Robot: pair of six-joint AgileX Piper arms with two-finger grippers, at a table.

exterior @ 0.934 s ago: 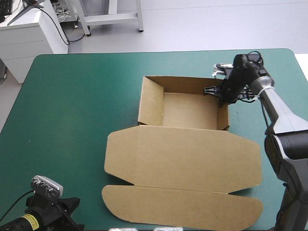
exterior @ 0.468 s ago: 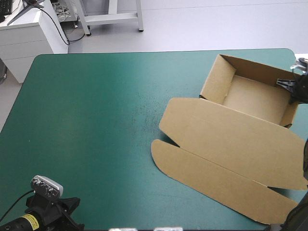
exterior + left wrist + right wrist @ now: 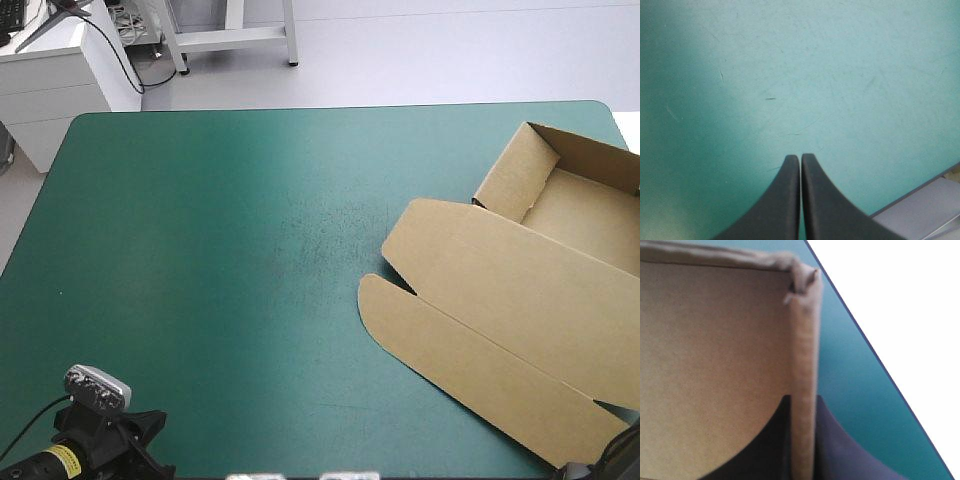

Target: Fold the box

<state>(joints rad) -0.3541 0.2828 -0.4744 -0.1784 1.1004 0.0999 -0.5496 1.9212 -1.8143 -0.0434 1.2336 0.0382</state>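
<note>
The brown box is an open tray with raised walls at the table's far right, partly cut off by the high view's edge. Its flat lid reaches toward the near right corner, with the rounded flap at its front. My right gripper is shut on the tray's side wall, one finger inside the box and one outside, near a crumpled corner. It is out of the high view. My left gripper is shut and empty, low over the bare teal-green cover at the near left corner.
The held wall stands close to the table's right edge. In the left wrist view the table's edge runs just beside the left gripper. The left arm stays at the near left corner.
The box has slid to the right across the table and turned, its lid now slanting. The right gripper, seen on the far right wall earlier, has left the high view. The left arm has not moved.
</note>
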